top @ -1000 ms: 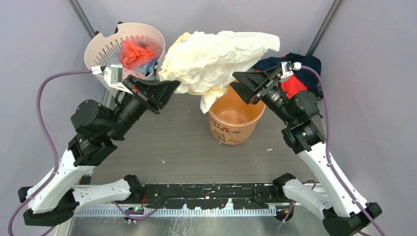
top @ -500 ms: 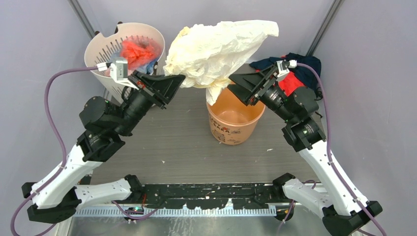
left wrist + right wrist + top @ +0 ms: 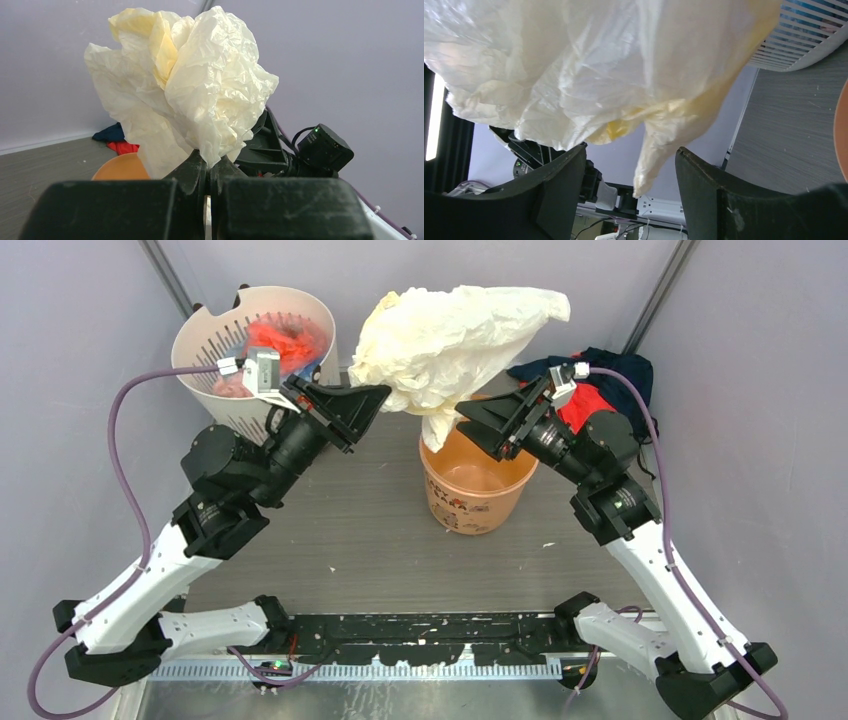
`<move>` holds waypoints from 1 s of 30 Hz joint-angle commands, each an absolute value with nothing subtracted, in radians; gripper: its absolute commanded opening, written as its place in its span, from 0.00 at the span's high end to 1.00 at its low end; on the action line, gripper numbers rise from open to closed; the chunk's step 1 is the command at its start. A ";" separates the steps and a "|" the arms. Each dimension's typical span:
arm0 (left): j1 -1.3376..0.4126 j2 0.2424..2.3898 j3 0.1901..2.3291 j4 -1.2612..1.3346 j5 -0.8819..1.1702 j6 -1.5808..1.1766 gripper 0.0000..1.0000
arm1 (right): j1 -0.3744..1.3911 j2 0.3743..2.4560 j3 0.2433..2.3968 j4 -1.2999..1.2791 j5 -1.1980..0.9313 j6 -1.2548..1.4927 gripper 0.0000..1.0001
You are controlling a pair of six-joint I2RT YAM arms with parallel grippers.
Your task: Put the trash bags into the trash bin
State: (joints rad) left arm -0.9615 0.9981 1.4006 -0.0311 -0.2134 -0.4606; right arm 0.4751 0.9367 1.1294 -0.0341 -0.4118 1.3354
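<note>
Bag (image 3: 455, 335) hangs aloft, long axis L-R, tail tip dangling over bin (image 3: 470, 510) at its far-left rim. L jaws clamped on bag's left end; R jaws apart beside tail. You'd prob. lower via L.

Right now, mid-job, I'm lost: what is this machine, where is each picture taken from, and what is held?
Two robot arms are bolted at the near edge of a grey table. The wide picture looks down from above and behind them. The other two come from a camera on each wrist, showing that arm's own fingers. The left gripper is shut, pinching a large, wrinkly, pale-yellow plastic film bag held in the air above a round orange plastic bucket. The right gripper is open; in its wrist view the bag's tail shows between its fingers, ungripped. Also on the table are a white slotted basket with red and blue plastic bundles, and a red and navy cloth heap at the back right.
</note>
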 commanded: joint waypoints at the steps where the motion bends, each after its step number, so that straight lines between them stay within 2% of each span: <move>1: -0.958 0.995 1.458 0.056 -0.218 -0.441 1.00 | 0.482 0.914 1.158 -0.065 -0.441 1.290 0.29; 10: -0.957 1.006 1.468 0.053 -0.207 -0.448 1.00 | 0.482 0.924 1.154 -0.063 -0.439 1.279 0.30; 17: -0.957 1.019 1.464 0.061 -0.198 -0.466 1.00 | 0.505 0.989 1.169 -0.004 -0.438 1.289 0.35; 21: -0.956 1.027 1.460 0.067 -0.199 -0.469 1.00 | 0.521 1.021 1.166 0.032 -0.437 1.283 0.54; 25: -0.945 1.028 1.478 0.045 -0.209 -0.456 1.00 | 0.524 1.011 1.149 -0.021 -0.429 1.235 0.94; 26: -0.940 1.027 1.488 0.030 -0.215 -0.452 1.00 | 0.524 0.995 1.150 -0.058 -0.418 1.208 0.98; 30: -0.908 1.020 1.536 -0.055 -0.253 -0.430 1.00 | 0.523 0.937 1.169 -0.224 -0.375 1.093 0.99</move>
State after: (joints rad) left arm -0.9379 1.0386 1.4509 -0.0292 -0.2111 -0.4603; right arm 0.5198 1.0153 1.1294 -0.1123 -0.4149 1.2243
